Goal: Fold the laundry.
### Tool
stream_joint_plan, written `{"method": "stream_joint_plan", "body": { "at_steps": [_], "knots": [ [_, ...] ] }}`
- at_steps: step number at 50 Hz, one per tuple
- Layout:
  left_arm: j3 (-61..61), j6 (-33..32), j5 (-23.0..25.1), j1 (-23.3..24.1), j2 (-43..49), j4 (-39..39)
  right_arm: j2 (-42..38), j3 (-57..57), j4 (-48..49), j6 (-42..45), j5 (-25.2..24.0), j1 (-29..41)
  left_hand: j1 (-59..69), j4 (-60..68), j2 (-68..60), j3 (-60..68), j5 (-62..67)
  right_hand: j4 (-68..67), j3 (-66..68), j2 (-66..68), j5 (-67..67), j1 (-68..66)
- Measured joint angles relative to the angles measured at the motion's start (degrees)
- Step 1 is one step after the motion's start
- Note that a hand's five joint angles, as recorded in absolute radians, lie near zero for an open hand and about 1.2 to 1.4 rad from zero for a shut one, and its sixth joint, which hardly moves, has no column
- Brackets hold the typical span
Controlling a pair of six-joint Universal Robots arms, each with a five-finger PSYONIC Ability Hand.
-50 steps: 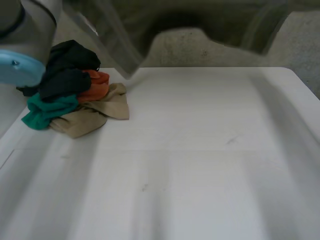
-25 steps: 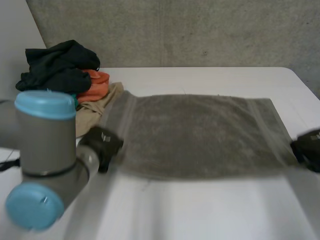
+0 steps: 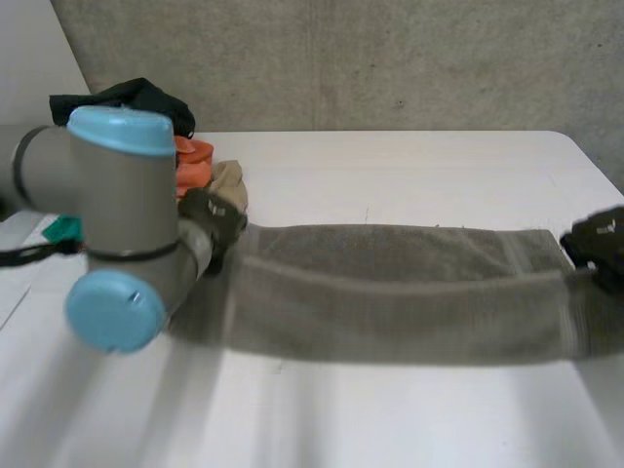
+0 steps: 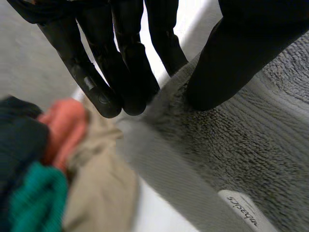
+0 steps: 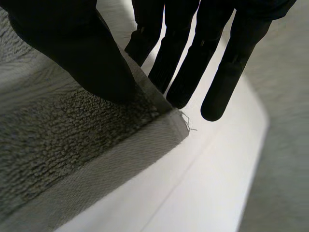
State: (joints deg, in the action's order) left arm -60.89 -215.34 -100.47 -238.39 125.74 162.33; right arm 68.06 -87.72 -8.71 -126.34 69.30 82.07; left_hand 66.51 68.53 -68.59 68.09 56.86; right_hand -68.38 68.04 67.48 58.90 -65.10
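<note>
Clothes pile point(image 3: 195, 161) blocks far-left corner; table point(image 3: 390, 419) bare in front of & behind towel point(image 3: 390, 292).

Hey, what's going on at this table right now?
The robot holds a grey towel stretched across the table. Its left hand pinches the end next to the clothes pile, and its right hand pinches a corner at the other end. The clothes pile lies crumpled.
</note>
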Motion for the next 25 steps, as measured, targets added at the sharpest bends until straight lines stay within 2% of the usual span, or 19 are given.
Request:
{"method": "stream_joint_plan", "body": {
  "at_steps": [5,13,15,16,17,18,19,21,25],
  "knots": [
    [11.9,-0.7,0.1,-0.7,8.2,1.8,-4.8,3.7,11.1,-4.9,2.0,2.3,0.0,0.0,0.0,0.0,0.1,0.0,0.0,0.0,0.0,0.0],
    [29.3,-2.3,-0.8,-0.5,20.5,1.1,-14.3,9.9,24.4,-7.2,4.7,5.2,0.0,0.0,0.0,0.0,0.1,0.5,-1.2,-1.1,-0.6,1.0],
    [33.4,-3.1,-1.4,-0.2,23.4,0.5,-17.5,12.0,27.4,-7.2,5.2,6.1,-23.1,-20.4,20.4,-20.1,-19.7,20.5,-20.7,-22.4,-21.1,21.8],
    [34.6,-3.4,-1.6,-0.1,24.3,0.3,-18.5,12.7,28.1,-7.2,5.4,6.3,-30.4,-26.7,27.9,-27.4,-25.9,27.4,-27.7,-28.5,-28.3,27.8],
    [35.4,-3.5,-1.7,0.0,24.8,0.2,-18.9,13.0,28.4,-7.2,5.5,6.4,-30.4,-26.7,27.9,-27.4,-25.9,32.0,-32.3,-33.2,-32.0,32.5],
    [37.1,-3.9,-1.8,0.3,26.0,0.1,-21.3,14.7,29.6,-7.2,6.5,7.0,-51.9,-48.0,47.5,-46.9,-46.4,47.8,-47.9,-48.7,-48.4,47.3],
    [37.6,-4.0,-1.9,0.4,26.3,0.1,-21.5,14.9,29.7,-7.2,6.6,7.0,-51.9,-48.0,47.5,-46.9,-46.4,49.3,-49.3,-49.9,-50.5,48.5],
    [38.9,-4.4,-2.0,0.9,26.9,0.5,-23.5,16.6,29.9,-7.4,8.3,7.5,-55.7,-56.8,56.3,-55.8,-54.0,55.5,-55.5,-55.4,-56.1,52.7],
    [38.4,-4.2,-2.2,1.8,26.0,1.7,-23.7,17.1,27.6,-8.9,11.2,7.7,-55.7,-57.1,57.0,-56.2,-54.1,56.4,-56.3,-55.8,-56.2,52.8]
  ]
}}
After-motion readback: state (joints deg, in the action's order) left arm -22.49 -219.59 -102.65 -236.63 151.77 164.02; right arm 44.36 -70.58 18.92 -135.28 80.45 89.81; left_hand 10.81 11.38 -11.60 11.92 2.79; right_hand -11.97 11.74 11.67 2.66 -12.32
